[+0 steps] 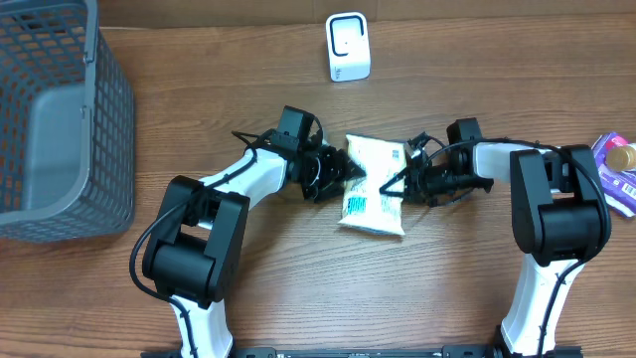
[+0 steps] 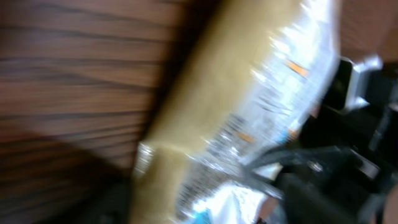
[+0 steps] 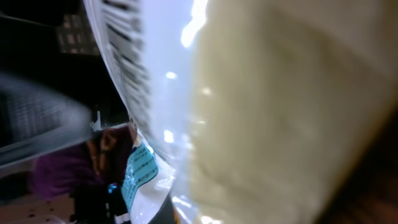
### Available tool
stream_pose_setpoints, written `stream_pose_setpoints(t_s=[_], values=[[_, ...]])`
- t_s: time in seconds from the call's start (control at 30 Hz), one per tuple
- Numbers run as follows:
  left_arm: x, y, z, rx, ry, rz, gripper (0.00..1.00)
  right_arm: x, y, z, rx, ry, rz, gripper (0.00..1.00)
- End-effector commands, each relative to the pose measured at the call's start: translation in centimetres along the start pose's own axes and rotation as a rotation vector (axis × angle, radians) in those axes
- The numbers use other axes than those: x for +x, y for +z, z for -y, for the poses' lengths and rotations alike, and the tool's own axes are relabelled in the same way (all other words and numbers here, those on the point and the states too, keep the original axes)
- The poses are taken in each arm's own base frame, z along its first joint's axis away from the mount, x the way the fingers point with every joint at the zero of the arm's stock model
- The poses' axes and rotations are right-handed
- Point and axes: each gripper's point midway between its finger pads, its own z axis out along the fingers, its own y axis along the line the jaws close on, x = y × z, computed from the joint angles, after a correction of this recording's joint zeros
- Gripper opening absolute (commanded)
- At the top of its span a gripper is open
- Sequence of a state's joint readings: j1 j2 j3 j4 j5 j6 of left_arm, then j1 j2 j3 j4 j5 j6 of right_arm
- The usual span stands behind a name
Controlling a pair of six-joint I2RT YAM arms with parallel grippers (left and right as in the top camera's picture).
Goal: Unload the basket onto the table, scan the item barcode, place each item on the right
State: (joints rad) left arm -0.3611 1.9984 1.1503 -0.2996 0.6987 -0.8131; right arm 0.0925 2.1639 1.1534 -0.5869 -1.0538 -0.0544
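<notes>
At the bottom of the overhead view the two arms rise from their bases over the brown wooden surface point(image 1: 298, 298) and bend inward to meet at the centre of the frame. Between them is the packet point(image 1: 376, 189), white with printed text and a patch of blue-green, lying slantwise with its lower end toward the bottom of the frame. The left fingers point(image 1: 341, 169) are at its left edge; whether they are spread or pinching cannot be told, and the left wrist view shows only the blurred pale packet slanting across the frame. The right fingers point(image 1: 407, 182) are pressed together on the packet's right edge, and in the right wrist view the shiny film and its print fill the frame. At the right edge of the frame lies a purple item point(image 1: 618, 184). The grey mesh basket point(image 1: 114, 119) stands at the upper left. At the top centre, well apart from the packet, stands the small white scanner point(image 1: 348, 47).
</notes>
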Motion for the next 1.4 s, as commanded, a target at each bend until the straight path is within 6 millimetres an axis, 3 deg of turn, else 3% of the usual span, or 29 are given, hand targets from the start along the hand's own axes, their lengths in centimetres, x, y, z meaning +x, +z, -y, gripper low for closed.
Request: stream_pose_setpoints(t_s=[0.0,0.23,0.4,0.53,0.63,0.8,0.9,1.13,1.3,1.37], values=[[-0.2,1.5,-3.1,-0.088,-0.021,0.023,1.00,-2.2,-1.8,4.0,0.314,-0.108,0.038,0.04],[-1.7,0.8,-2.5,-0.064,0.051,0.059,1.00,-5.8,-4.4,1.6,0.401,-0.215,0.089,0.04],[-4.4,-1.4,-1.5,-0.088,0.125,0.108,1.00,-6.9,-5.1,1.3,0.434,-0.239,0.105,0.04],[-7.8,-5.8,-1.7,-0.255,0.183,0.184,1.00,-7.1,-6.0,2.5,0.534,-0.233,0.101,0.04],[-9.8,-9.6,-1.1,-0.372,0.236,0.239,1.00,-7.3,-7.1,2.2,0.594,-0.264,0.071,0.04],[-12.3,-14.5,1.0,-0.487,0.303,0.340,1.00,-9.2,-9.7,-0.5,0.661,-0.332,0.060,0.04],[-12.8,-15.2,2.1,-0.478,0.325,0.368,1.00,-10.5,-10.9,-2.6,0.665,-0.376,0.081,0.04],[-12.9,-15.1,2.1,-0.477,0.327,0.370,1.00,-13.3,-14.1,-7.8,0.702,-0.538,0.131,0.04],[-13.0,-15.2,2.0,-0.488,0.327,0.378,1.00,-15.3,-16.4,-9.4,0.819,-0.617,0.183,0.04],[-13.2,-15.5,1.7,-0.505,0.322,0.388,1.00,-17.0,-18.3,-9.0,0.988,-0.641,0.230,0.04]])
